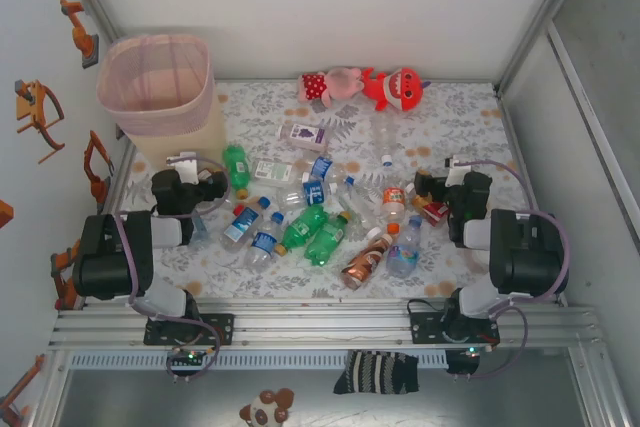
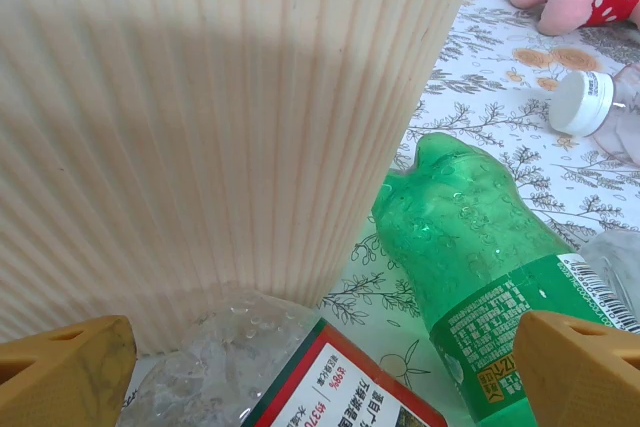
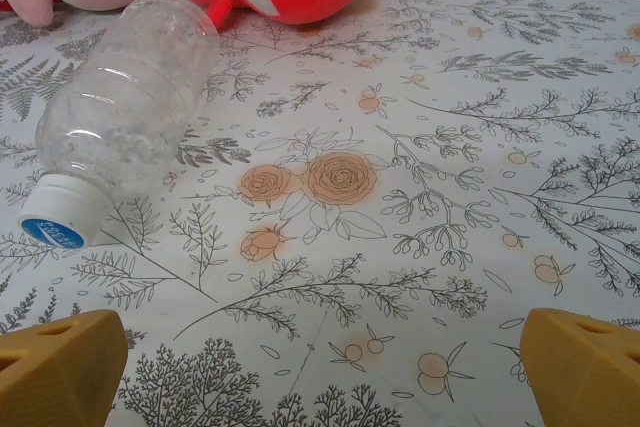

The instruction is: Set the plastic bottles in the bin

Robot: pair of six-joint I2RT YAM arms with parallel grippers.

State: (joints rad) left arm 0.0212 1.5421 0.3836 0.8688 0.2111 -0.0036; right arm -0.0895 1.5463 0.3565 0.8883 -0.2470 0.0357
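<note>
While left claw (image 2: 320,372) and right claw (image 3: 320,367) gape empty, a red-labelled bottle (image 2: 340,392) lies half cropped.

Left arm (image 1: 112,255) and right arm (image 1: 525,249) black, blocky; lilac cables (image 1: 565,252) loop alongside; end effector fingertips (image 2: 60,372) mustard yellow.

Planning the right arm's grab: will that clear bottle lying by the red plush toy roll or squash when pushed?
Probably rolls: the clear bottle lies on its side on the flat tablecloth. Likely light, since it looks empty. Its thin ribbed wall may dent under a squeeze.
</note>
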